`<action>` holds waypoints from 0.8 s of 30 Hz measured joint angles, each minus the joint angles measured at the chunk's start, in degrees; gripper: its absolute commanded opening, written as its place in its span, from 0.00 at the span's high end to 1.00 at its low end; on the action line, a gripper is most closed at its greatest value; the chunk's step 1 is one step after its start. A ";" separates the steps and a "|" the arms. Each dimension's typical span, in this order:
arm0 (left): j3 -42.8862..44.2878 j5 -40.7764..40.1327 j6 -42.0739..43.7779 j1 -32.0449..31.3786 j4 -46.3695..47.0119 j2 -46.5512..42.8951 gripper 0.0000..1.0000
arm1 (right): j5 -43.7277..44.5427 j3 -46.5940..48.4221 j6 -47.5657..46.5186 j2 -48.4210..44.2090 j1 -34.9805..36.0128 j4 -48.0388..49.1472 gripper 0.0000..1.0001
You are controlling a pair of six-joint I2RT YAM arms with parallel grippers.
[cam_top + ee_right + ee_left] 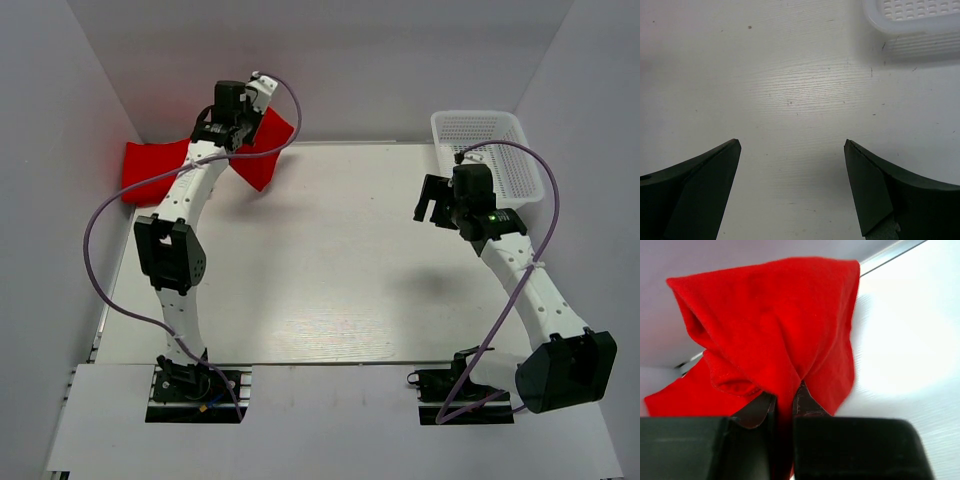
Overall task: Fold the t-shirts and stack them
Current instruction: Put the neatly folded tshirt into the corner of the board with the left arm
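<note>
Top view, 12 o'clock = far wall.

Left tool is out at the 11 o'clock corner of the counter, pinching the red t-shirt. Left wrist view: both fingers are nearly together with a fold of red cloth caught between them, tool closed on it. The gripped part bunches up ahead of the fingers in a hooded fold, open pocket at its 9 o'clock side. More red lies lower at 8 o'clock in that view, flat by the wall.

In the top view the cloth runs from the tool toward 9 o'clock, past the counter's left edge to the side wall. Can't tell if that is 1 shirt or 2.

Right tool hangs over the counter at 2 o'clock, holding nothing. Right wrist view: jaws spread wide, tool with only bare counter between them.

White mesh basket sits at the 1 o'clock corner, just beyond the right tool; its rim shows at 1 o'clock in the right wrist view. No red cloth seen in it.
</note>
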 measured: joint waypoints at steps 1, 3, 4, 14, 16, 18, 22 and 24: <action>0.00 -0.26 0.87 0.83 -0.44 0.20 1.00 | 0.11 0.04 0.04 0.11 0.00 -0.07 0.10; -0.02 -0.55 2.67 2.19 -1.07 0.59 1.00 | 0.17 0.24 0.17 0.63 0.00 -0.07 0.10; -0.04 -0.70 3.45 2.89 -1.38 0.81 1.00 | 0.17 0.44 0.20 1.01 0.00 -0.20 0.10; 0.09 0.35 7.82 9.35 -1.46 1.31 1.00 | -0.98 1.84 0.59 3.45 0.00 -0.83 0.10; 0.28 0.63 8.07 10.32 -1.62 1.31 1.00 | -1.25 2.38 0.74 3.91 0.00 -0.85 0.10; 0.63 1.16 8.20 11.30 -1.90 1.31 1.00 | -1.53 2.73 0.81 4.46 0.00 -0.85 0.10; 2.67 2.25 8.28 13.09 -2.51 1.33 1.00 | -2.05 3.21 0.90 5.70 0.00 -0.92 0.10; 4.22 2.95 8.35 14.03 -2.71 1.36 1.00 | -2.23 3.58 1.03 6.38 0.00 -1.01 0.10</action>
